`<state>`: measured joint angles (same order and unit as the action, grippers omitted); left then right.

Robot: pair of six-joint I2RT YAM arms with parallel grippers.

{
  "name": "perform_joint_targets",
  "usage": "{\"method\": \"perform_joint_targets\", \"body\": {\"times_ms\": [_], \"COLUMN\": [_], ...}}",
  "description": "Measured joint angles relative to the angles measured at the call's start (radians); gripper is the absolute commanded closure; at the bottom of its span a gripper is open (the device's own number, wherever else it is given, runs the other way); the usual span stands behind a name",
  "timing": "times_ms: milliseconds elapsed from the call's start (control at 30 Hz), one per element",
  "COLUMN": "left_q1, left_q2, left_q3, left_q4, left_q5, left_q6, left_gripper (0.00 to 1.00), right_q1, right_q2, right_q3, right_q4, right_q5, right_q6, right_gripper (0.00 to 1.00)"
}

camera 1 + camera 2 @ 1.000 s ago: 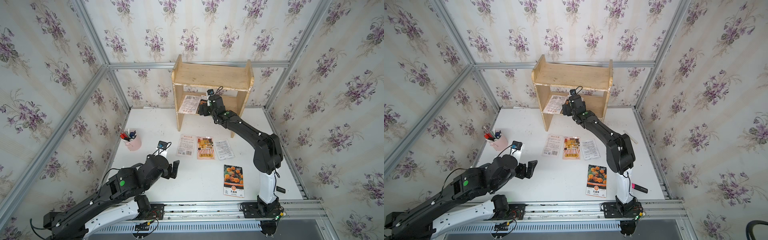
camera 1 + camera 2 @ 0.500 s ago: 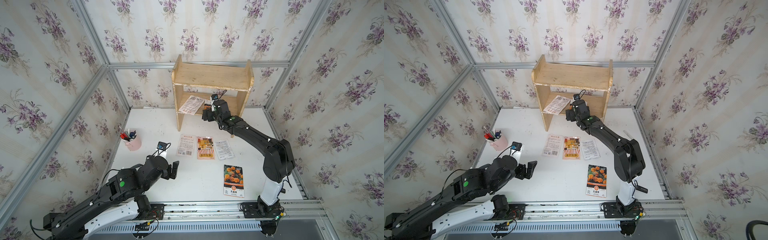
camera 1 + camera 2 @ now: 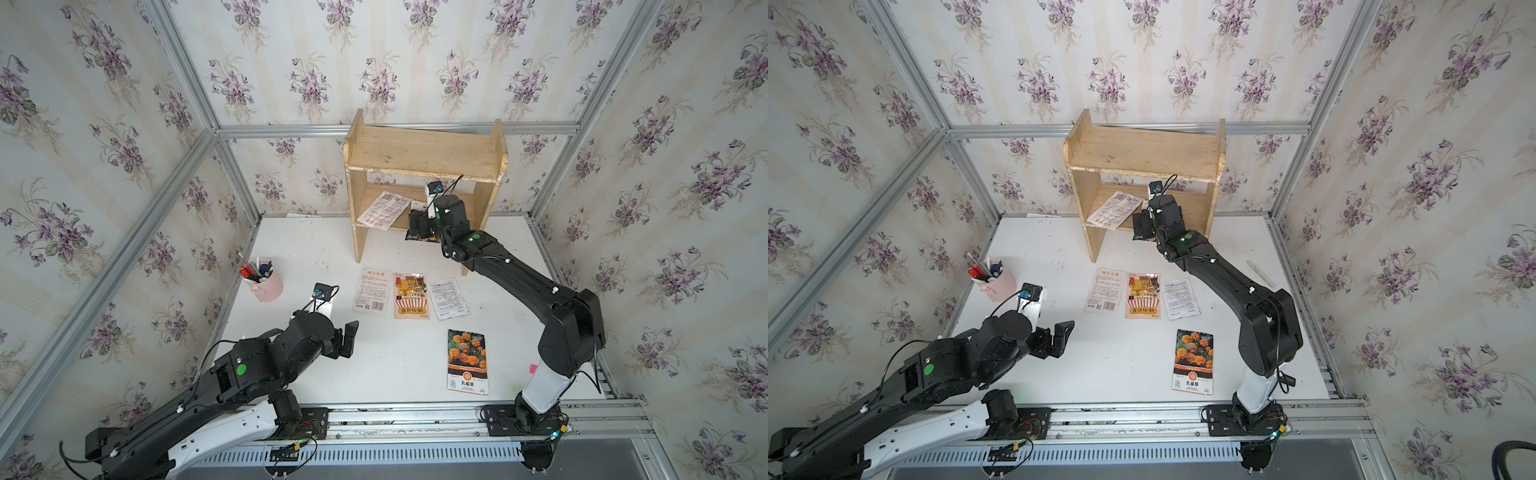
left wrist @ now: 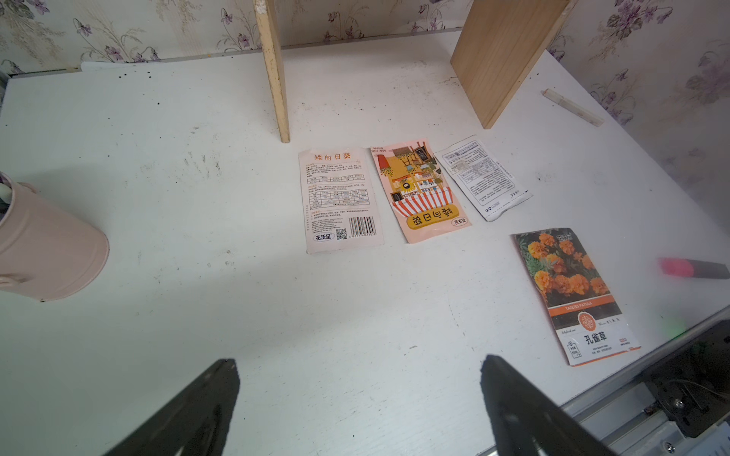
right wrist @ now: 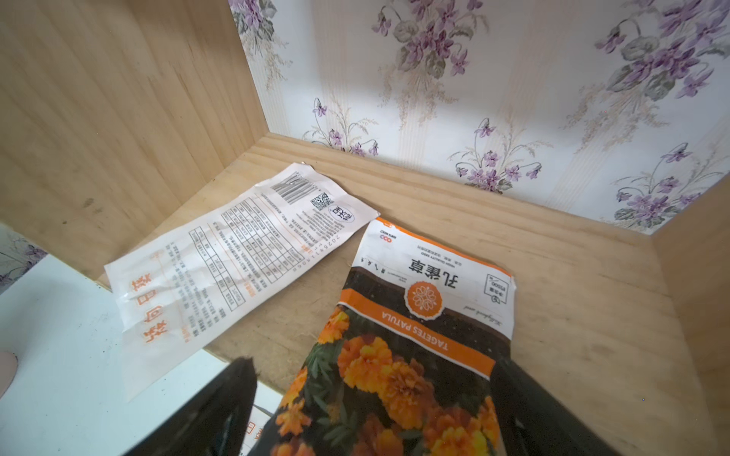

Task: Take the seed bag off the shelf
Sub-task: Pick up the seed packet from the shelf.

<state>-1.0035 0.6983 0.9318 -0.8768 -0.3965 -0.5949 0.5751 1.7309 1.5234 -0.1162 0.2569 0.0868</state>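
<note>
Right gripper (image 5: 371,363), lower centre, is spread wide, nothing pinched. The orange marigold-print seed bag (image 5: 414,323) lies between the jaws, far end on the light wooden shelf (image 5: 572,296) lower board, near end past its front edge. Risk: unclamped bag slides or drops, and the jaws may drag the overhanging white printed paper packet (image 5: 237,252), left. Left gripper (image 4: 359,361) is spread, empty.
</note>
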Motion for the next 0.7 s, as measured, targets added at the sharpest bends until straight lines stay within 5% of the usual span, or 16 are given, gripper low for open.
{"method": "perform_joint_targets", "body": {"times_ms": [533,700], "left_q1": [0.0,0.0], "left_q2": [0.022,0.025], "left_q3": [-0.013,-0.013], "left_q4": [0.03,0.048], "left_q5": [0.014,0.046], "left_q6": [0.002,0.012], "left_gripper": [0.0,0.0], "right_q1": [-0.016,-0.121], "right_q2": [-0.315,-0.435], "right_q3": [-0.276,-0.419], "right_q4": [-0.017,0.01], "right_q5": [-0.121,-0.211], "right_q6": [0.192,0.322], "right_gripper": [0.04,0.04]}}
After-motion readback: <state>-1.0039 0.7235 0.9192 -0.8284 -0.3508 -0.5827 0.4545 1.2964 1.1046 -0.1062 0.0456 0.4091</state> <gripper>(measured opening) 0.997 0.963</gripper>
